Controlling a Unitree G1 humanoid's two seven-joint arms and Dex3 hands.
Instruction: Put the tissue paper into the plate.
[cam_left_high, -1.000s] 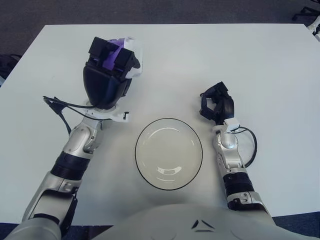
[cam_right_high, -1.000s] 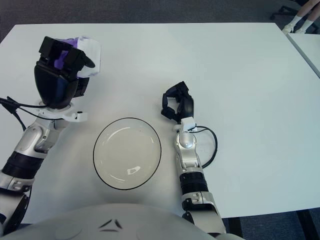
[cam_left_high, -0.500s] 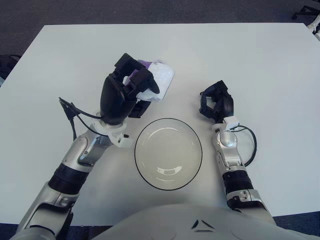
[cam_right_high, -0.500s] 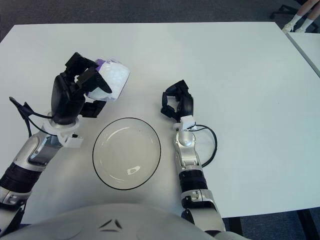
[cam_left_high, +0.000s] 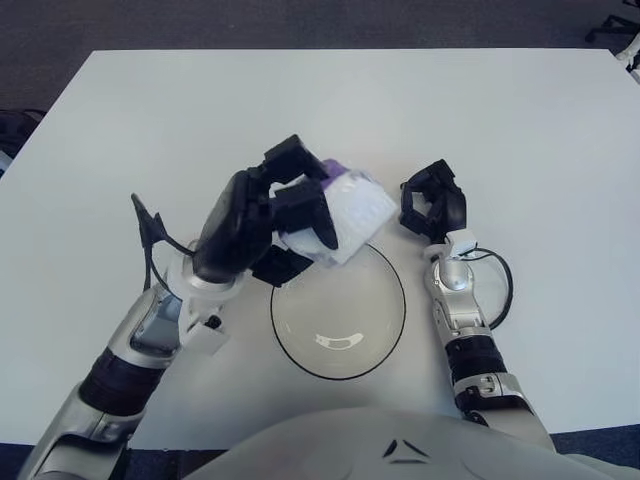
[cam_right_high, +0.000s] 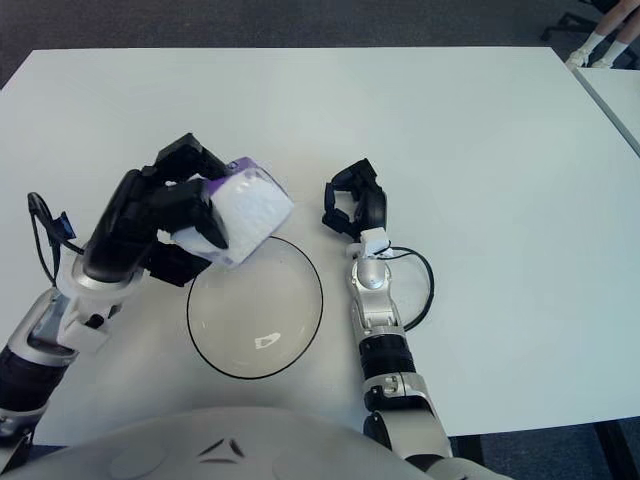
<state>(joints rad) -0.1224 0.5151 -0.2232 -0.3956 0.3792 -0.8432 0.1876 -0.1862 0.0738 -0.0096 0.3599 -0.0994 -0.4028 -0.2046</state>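
We see our left hand (cam_left_high: 275, 220) raised above the white table (cam_left_high: 500, 120), its dark fingers (cam_left_high: 305, 205) curled tightly around the tissue paper (cam_left_high: 350, 213), a white packet with a purple patch at its top edge. The packet is held in the air, tilted, over the upper-left rim of the plate (cam_left_high: 385, 325), which is a clear round dish with a dark edge lying in front of us on the table. Our right hand (cam_right_high: 355, 207) sits on the table just to the right of the plate, fingers curled in loosely and holding nothing
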